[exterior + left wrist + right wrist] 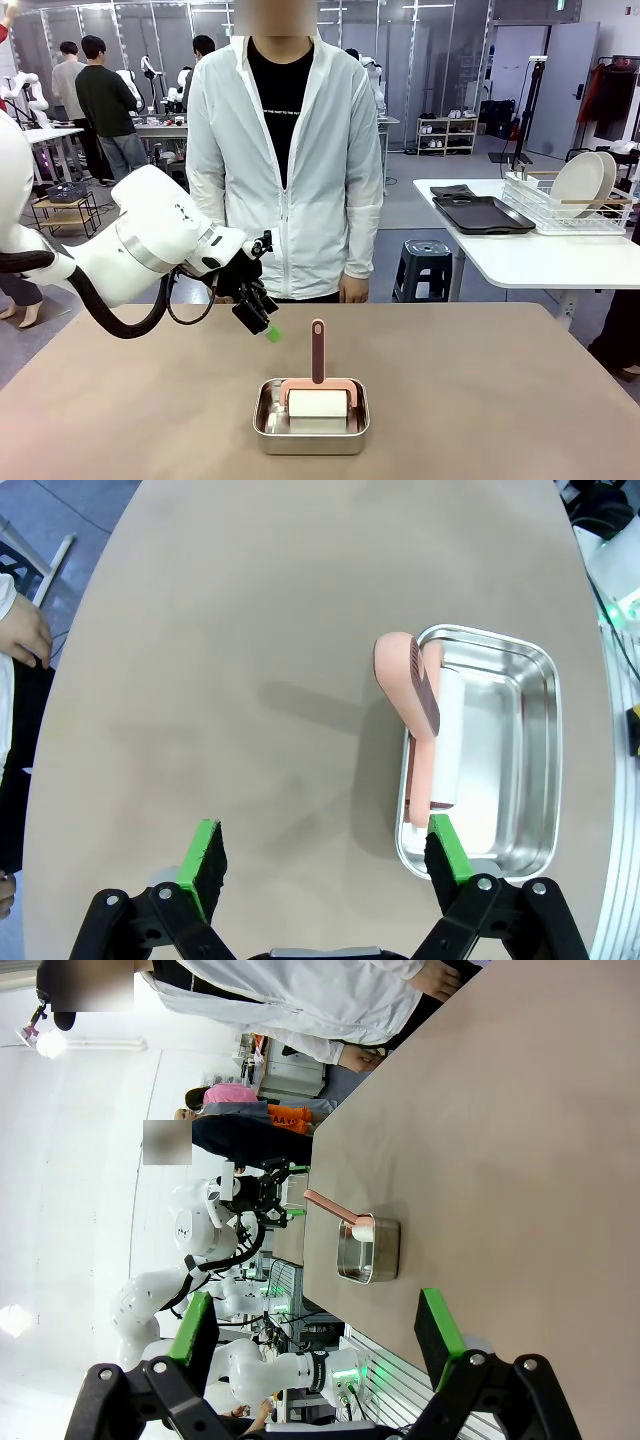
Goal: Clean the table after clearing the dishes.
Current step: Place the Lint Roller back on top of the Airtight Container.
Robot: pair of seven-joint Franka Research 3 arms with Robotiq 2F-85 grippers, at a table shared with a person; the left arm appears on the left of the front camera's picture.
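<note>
The taupe-brown table (500, 380) carries a small steel pan (311, 432) near its front middle. In the pan rests a pink-handled roller (318, 352) with a white roll, its handle sticking up. My left gripper (265, 325) hangs open just left of and above the handle; in the left wrist view its green pads (205, 855) straddle bare table (250, 630), with the pan (525, 730) and roller (410, 680) off to one side. My right gripper (315, 1330) is open over the table's edge, far from the pan (385, 1252). Cream-white dishes (583, 183) stand in a wire rack at the back right.
A person in a white jacket (285, 150) stands at the table's far edge, hands down. A smaller white table (540, 255) at the right holds dark trays (483, 214) and the rack. A stool (425, 265) stands between the tables.
</note>
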